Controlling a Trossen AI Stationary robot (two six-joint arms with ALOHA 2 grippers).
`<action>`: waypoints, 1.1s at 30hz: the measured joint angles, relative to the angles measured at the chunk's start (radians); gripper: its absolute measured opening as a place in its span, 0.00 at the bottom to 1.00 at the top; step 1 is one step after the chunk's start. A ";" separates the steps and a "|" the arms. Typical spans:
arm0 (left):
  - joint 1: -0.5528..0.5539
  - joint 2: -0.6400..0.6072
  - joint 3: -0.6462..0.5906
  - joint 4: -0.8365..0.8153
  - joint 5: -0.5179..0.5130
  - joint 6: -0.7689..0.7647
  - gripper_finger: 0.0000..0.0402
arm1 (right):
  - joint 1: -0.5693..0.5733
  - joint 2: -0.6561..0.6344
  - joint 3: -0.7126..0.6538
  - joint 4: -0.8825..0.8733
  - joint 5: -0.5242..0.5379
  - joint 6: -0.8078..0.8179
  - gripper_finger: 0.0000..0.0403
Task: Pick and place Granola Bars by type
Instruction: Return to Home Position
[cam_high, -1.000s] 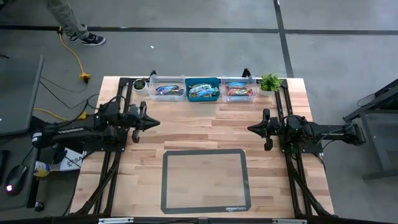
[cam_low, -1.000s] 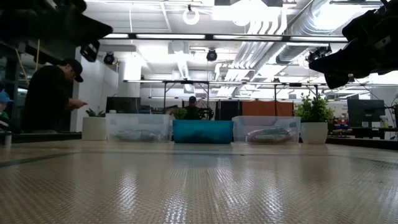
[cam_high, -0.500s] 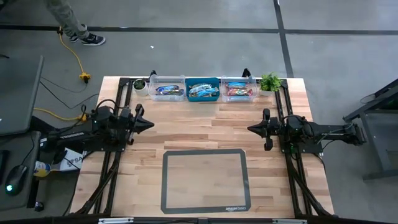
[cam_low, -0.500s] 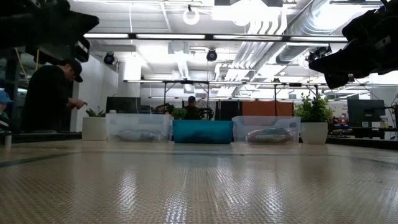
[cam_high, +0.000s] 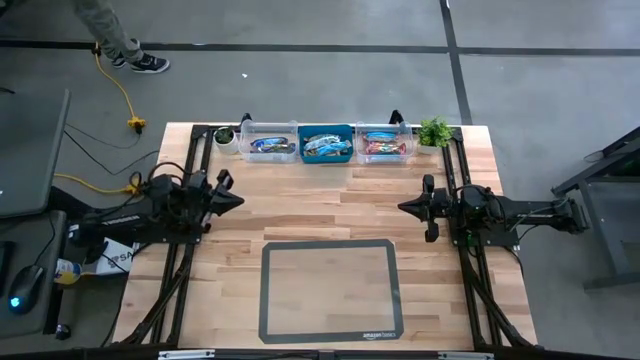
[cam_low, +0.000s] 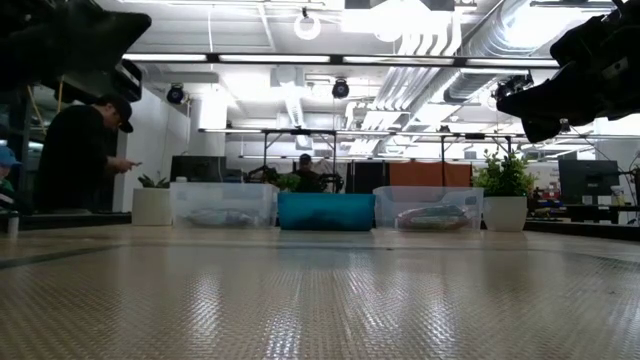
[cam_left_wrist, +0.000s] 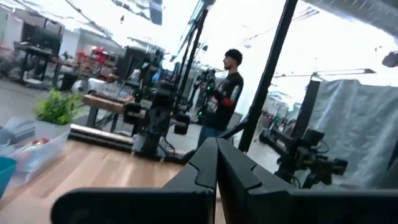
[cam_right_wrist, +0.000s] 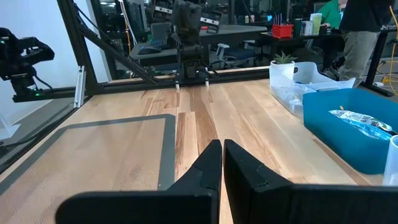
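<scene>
The Granola Bars (cam_high: 330, 149) are being held, sorted by kind, in three bins lined up along the far edge of the table (cam_high: 320, 205). The blue bars (cam_high: 268, 146) are lying in the left clear bin (cam_high: 268, 125), the light-blue bars (cam_high: 318, 146) in the middle blue bin (cam_high: 326, 128), and the red-orange bars (cam_high: 383, 147) in the right clear bin (cam_high: 385, 126).

The row is being flanked by a small potted plant (cam_high: 225, 136) toward the far-left corner and a bushier potted plant (cam_high: 434, 131) toward the far-right corner. A grey-bordered mat (cam_high: 330, 244) is being carried by the table at the middle of its near edge.

The left gripper (cam_high: 236, 199) is being held above the table near the left edge, its fingers (cam_left_wrist: 205, 163) pressed together and gripping nothing. The right gripper (cam_high: 404, 207) is being held near the right edge, its fingers (cam_right_wrist: 210, 163) likewise closed and empty. Both are well apart from the bins.

A person (cam_low: 85, 150) is being seen beyond the table in the low view.
</scene>
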 joint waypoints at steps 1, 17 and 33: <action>-0.002 0.000 0.003 0.003 0.003 -0.005 0.00 | 0.000 0.000 0.000 0.000 0.000 0.000 0.00; -0.320 0.001 -0.001 -0.165 -0.426 0.191 0.00 | 0.000 0.000 0.000 0.000 0.000 0.000 0.00; -0.339 0.007 -0.002 -0.278 -0.543 0.328 0.00 | 0.000 0.000 0.000 0.000 0.000 0.000 0.00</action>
